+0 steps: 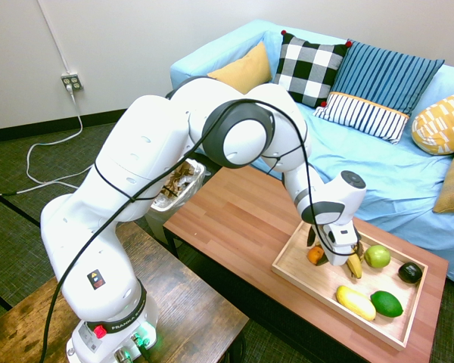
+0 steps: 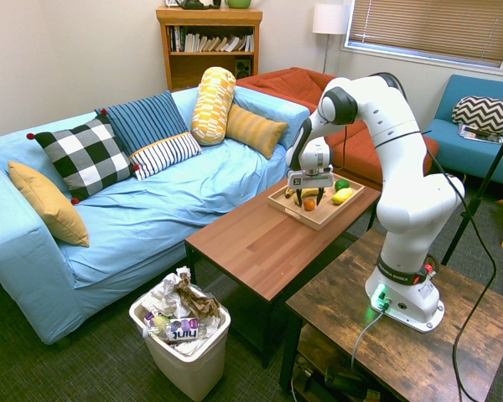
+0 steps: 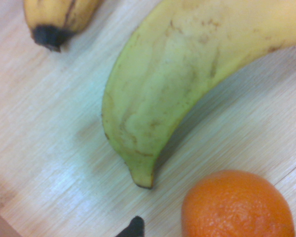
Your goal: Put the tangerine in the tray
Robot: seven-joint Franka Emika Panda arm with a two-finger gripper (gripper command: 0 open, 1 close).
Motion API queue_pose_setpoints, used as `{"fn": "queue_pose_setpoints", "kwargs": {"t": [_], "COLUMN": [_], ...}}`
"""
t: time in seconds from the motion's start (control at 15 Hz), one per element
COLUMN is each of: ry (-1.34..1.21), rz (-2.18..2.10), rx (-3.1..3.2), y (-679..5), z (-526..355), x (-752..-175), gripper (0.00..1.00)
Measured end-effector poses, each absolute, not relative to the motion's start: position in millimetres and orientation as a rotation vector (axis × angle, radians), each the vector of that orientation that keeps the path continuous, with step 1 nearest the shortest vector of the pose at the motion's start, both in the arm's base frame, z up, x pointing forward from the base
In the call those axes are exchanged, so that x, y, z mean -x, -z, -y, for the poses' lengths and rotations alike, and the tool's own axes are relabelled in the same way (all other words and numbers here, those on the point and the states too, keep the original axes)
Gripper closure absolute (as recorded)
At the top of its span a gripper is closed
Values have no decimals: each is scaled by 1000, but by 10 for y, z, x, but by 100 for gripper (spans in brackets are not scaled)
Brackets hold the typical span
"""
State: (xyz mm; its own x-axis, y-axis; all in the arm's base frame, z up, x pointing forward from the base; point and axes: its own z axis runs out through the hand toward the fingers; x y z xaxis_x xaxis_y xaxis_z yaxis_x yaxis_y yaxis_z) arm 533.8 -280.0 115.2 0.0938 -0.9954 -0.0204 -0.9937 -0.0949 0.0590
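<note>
- The robot's gripper (image 2: 309,201) is low over the tray (image 1: 304,283), its two fingers parted and gripping nothing.
- The tangerine (image 1: 315,255), small and bright orange, sits on the tray's wooden floor, between the parted fingers.
- This looks like the release step, with the placing itself apparently done; the next move is probably a straight lift, keeping both fingers from nudging the fruit or the nearby banana (image 3: 153,94).
- Counted outward from the hand: one gripper, one tangerine, two bananas, one green apple (image 1: 377,256), one long yellow fruit (image 1: 356,302), one deep-green fruit (image 1: 387,303), one near-black fruit (image 1: 410,272).
- All of these fruits lie within one shallow, pale tray, on one reddish-brown table (image 1: 234,215).
</note>
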Motion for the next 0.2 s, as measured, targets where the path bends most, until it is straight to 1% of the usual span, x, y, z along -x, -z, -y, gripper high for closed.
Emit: {"fn": "queue_pose_setpoints", "kwargs": {"t": [0.2], "ry": [48], "rz": [2117], "rx": [-2305], "y": [-1462], "z": [2846], "x": [-5312], "gripper": [0]}}
